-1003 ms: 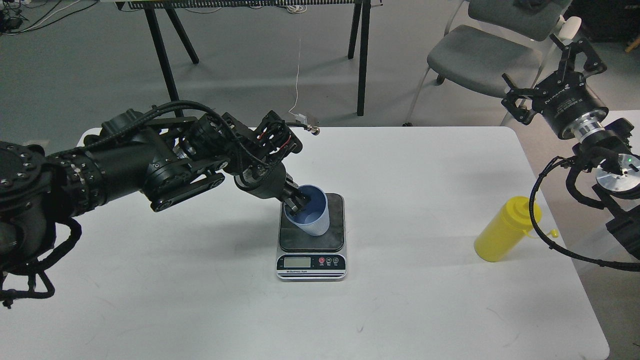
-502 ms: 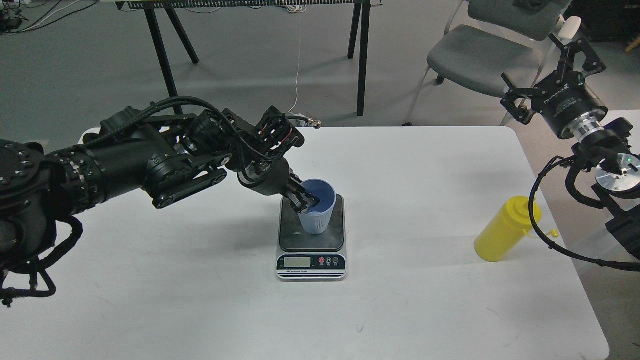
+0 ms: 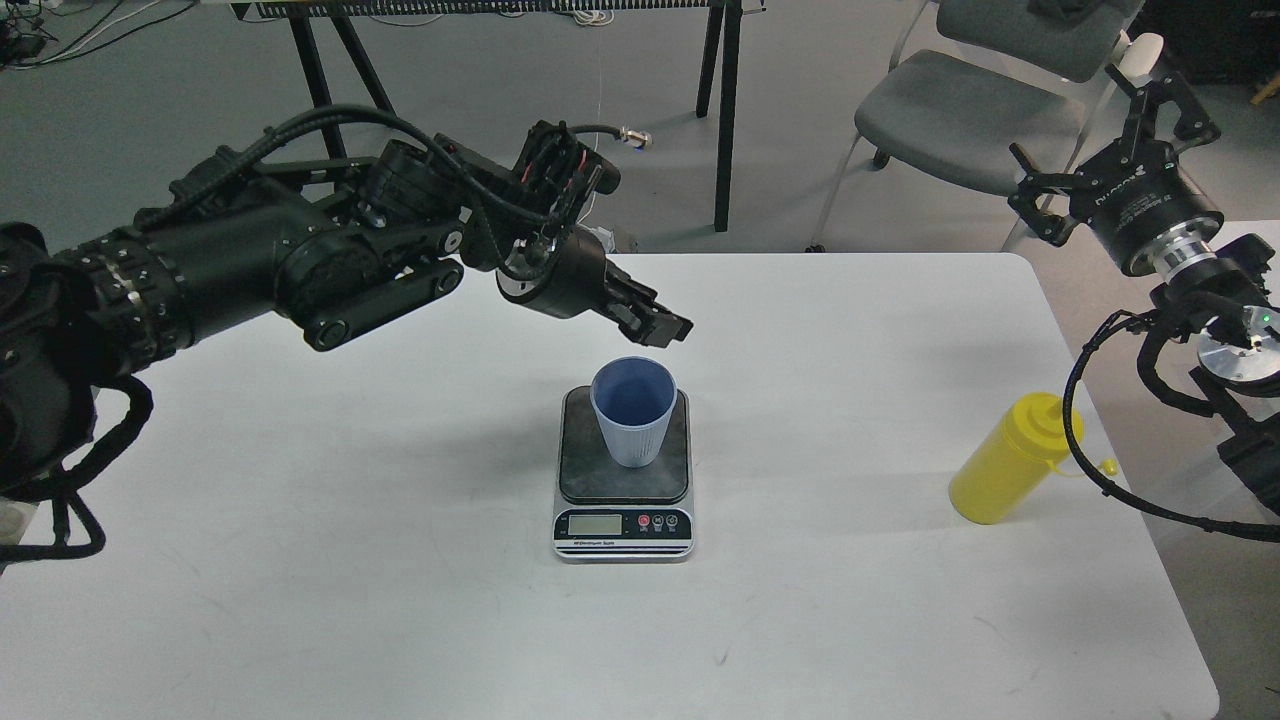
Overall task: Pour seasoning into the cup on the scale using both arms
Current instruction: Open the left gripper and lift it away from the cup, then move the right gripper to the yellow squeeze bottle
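Note:
The light-blue cup [image 3: 632,410] stands upright on the dark plate of the scale [image 3: 582,472], mid-table. My left gripper [image 3: 662,324] hovers just above and behind the cup's rim, apart from it, fingers slightly open and empty. The yellow seasoning bottle [image 3: 1010,462] stands near the table's right edge, its small cap [image 3: 1106,466] hanging at its side. My right gripper [image 3: 1105,140] is raised high beyond the table's right side, well above the bottle, wide open and empty.
The white table [image 3: 850,620] has a rounded edge close to the bottle on the right. My right arm's black cable [image 3: 1075,440] loops beside the bottle. A grey chair [image 3: 950,100] and black table legs [image 3: 725,120] stand behind the table.
My left gripper let go of the cup's rim and rose up and to the right. The cup, tilted a second ago, now stands upright on the scale. The right arm barely moved.

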